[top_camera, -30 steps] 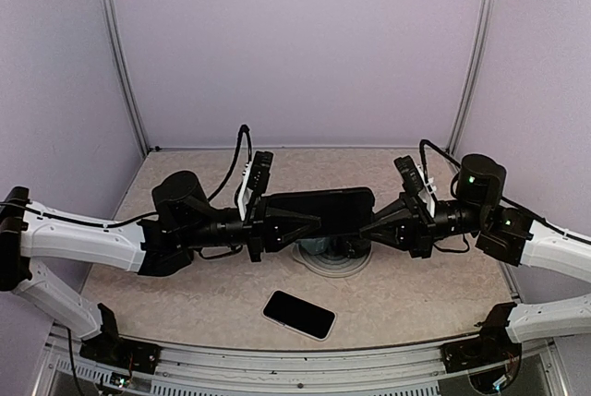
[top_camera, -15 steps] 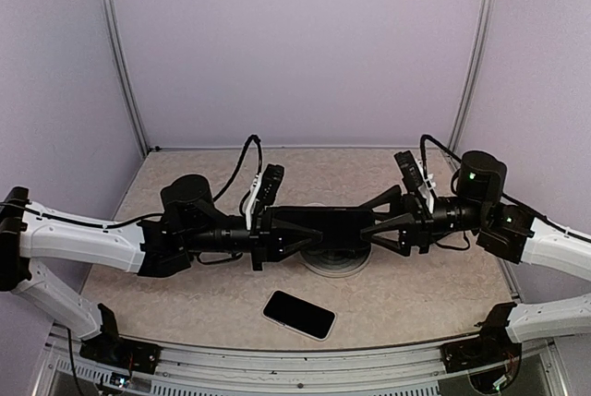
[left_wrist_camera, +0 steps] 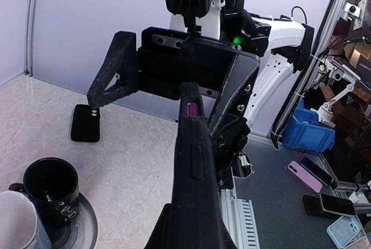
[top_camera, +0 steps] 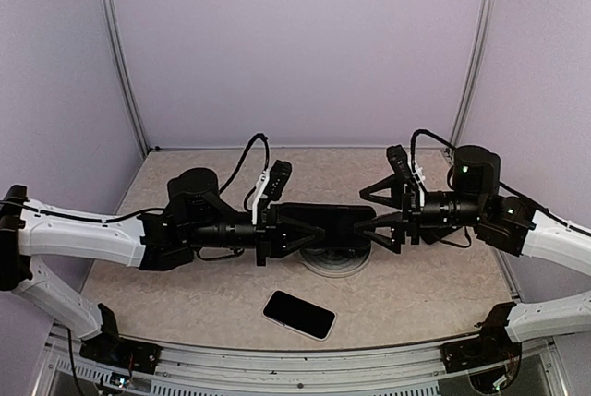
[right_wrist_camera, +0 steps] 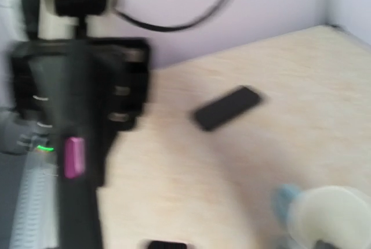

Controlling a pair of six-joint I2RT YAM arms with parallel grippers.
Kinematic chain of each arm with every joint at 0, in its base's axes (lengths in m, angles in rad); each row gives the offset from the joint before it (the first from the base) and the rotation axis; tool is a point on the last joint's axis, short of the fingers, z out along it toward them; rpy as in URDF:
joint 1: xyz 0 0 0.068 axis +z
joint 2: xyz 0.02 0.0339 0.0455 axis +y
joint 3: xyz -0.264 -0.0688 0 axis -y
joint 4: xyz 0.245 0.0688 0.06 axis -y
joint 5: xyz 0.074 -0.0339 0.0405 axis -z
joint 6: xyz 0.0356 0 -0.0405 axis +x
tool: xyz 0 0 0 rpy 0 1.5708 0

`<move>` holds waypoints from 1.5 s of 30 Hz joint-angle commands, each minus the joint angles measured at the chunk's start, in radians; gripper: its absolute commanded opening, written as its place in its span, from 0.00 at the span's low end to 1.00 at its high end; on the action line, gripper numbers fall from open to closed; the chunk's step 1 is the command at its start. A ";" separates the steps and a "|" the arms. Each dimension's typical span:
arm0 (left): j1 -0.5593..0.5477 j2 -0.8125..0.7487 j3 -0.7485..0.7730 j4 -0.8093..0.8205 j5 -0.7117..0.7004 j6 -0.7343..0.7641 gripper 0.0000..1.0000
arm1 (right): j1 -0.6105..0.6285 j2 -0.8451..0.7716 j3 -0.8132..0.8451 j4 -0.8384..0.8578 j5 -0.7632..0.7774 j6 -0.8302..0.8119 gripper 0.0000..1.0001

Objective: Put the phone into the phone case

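Phone [top_camera: 298, 314] lies flat on the worktop [top_camera: 416, 294], on the near side of the mug saucer [top_camera: 337, 265], apart from it. In front of the saucer and higher up, the phone case [top_camera: 331, 221] is held in the air, lengthwise left to right. The left fingers [top_camera: 294, 230] pinch its left end. The right fingers [top_camera: 380, 189] are spread wide at its right end; cannot tell whether they touch it.

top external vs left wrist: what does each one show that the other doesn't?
Top external only: the phone lying flat on the table near the front edge.
Left wrist only: a blue bin and loose phones off to the side of the table, plus the purple button on the phone case.
Both: the phone case gripped by the left gripper, with the right gripper open at its far end.
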 commanded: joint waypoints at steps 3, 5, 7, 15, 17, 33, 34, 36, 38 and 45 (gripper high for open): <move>0.010 0.042 0.133 -0.179 0.128 0.063 0.00 | 0.008 0.014 0.119 -0.197 -0.034 -0.206 0.99; 0.013 0.041 0.142 -0.243 0.138 0.128 0.00 | 0.011 0.062 0.155 -0.267 -0.132 -0.229 0.99; 0.010 0.040 0.164 -0.300 0.142 0.183 0.00 | 0.024 0.125 0.185 -0.327 -0.156 -0.230 0.97; 0.006 0.091 0.233 -0.377 0.156 0.223 0.00 | 0.075 0.202 0.157 -0.244 -0.279 -0.144 0.65; 0.000 0.112 0.255 -0.413 0.159 0.241 0.00 | 0.079 0.214 0.156 -0.226 -0.281 -0.132 0.59; -0.006 0.101 0.212 -0.319 0.160 0.228 0.00 | 0.088 0.223 0.149 -0.227 -0.217 -0.126 0.00; -0.005 0.106 0.212 -0.318 0.151 0.219 0.15 | 0.088 0.219 0.146 -0.222 -0.203 -0.118 0.00; 0.004 0.108 0.207 -0.319 0.122 0.206 0.56 | 0.084 0.210 0.138 -0.215 -0.169 -0.078 0.00; 0.019 0.106 0.190 -0.317 0.089 0.192 0.76 | 0.065 0.192 0.112 -0.183 -0.155 -0.005 0.00; 0.120 0.034 0.081 -0.234 -0.025 0.086 0.86 | 0.011 0.056 -0.014 -0.124 -0.015 0.323 0.00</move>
